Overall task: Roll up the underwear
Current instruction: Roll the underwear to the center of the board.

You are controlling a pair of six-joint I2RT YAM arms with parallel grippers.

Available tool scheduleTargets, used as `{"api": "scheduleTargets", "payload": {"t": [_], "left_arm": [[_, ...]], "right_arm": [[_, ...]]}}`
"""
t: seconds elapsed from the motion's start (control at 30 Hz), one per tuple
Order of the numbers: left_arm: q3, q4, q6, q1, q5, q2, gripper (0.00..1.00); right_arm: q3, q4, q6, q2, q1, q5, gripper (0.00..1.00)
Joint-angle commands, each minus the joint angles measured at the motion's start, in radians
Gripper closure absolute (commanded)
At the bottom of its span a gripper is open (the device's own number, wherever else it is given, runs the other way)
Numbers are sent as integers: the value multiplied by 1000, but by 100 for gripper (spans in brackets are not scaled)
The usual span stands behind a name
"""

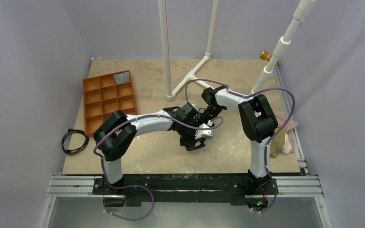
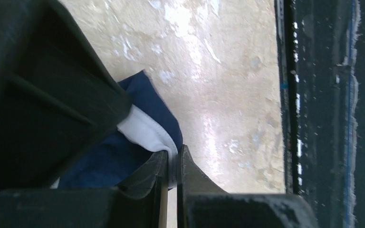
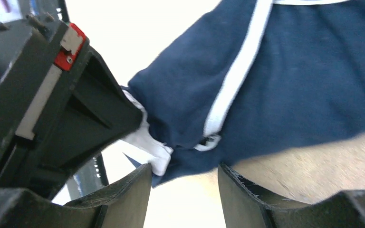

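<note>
The navy-blue underwear [image 3: 304,85] with white trim lies on the tan table at the centre. In the top view it is almost wholly hidden beneath the two grippers. My left gripper [image 2: 173,154] is shut on the white-trimmed edge of the underwear [image 2: 147,95], pinching the cloth between its fingertips. In the top view the left gripper [image 1: 196,138] points down beside the right one. My right gripper [image 3: 184,171] is open just over the bunched edge of the cloth. Its left finger [image 3: 123,190] touches the white trim, and its right finger is clear of the cloth. In the top view the right gripper [image 1: 203,118] sits just behind the left.
An orange compartment tray [image 1: 109,97] stands at the back left with a grey cloth [image 1: 121,77] in one cell. A white pipe frame [image 1: 190,76] stands behind the grippers. A black cable [image 1: 74,141] lies at the left. Olive-green [image 1: 279,140] and pink [image 1: 291,126] cloths lie at the right edge. A black rail [image 2: 323,95] runs along the near edge.
</note>
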Motion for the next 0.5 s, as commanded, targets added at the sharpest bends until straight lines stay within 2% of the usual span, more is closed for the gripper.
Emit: {"api": "scheduleTargets", "payload": {"t": [0.0, 0.47], "left_arm": [[-9, -126, -57, 44, 70, 42, 100], [-49, -44, -121, 59, 21, 33, 100]], "right_arm": [[-39, 51, 73, -113, -19, 51, 46], [-149, 106, 106, -207, -101, 111, 45]]}}
